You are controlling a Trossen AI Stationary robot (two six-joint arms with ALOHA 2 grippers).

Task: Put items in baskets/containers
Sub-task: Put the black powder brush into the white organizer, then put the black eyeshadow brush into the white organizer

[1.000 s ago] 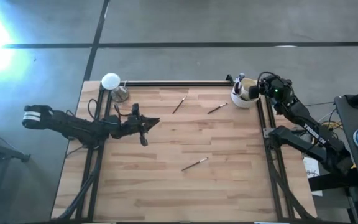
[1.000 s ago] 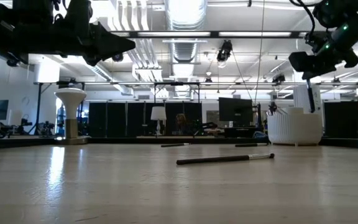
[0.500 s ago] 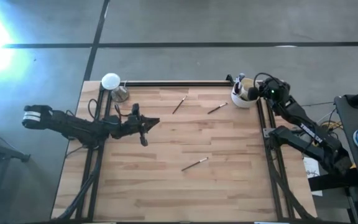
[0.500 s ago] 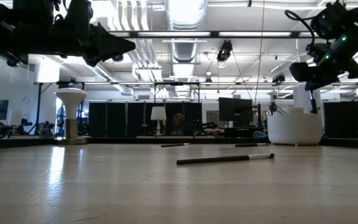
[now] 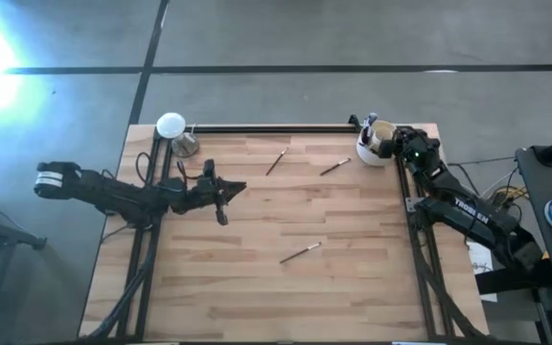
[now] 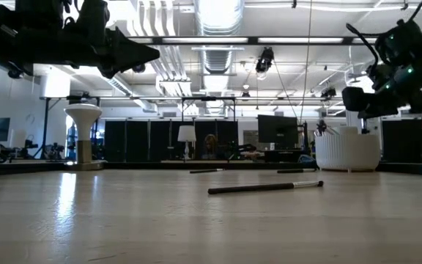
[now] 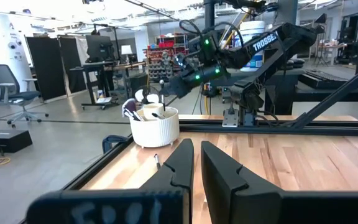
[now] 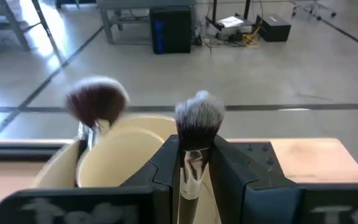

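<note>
Cream-white, the cup (image 5: 376,146) stood at the desk's (image 5: 257,278) far right corner, where the right end effector (image 8: 192,163) gripped a fluffy brush (image 8: 197,134) over it, while the left end effector (image 5: 238,187), closed and empty, hung above the left side, three brushes (image 5: 300,253) lying loose.

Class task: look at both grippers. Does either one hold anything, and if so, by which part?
The right gripper, over the cup, clamps a fluffy brush by its metal neck just below the bristles. The left gripper holds nothing.
</note>
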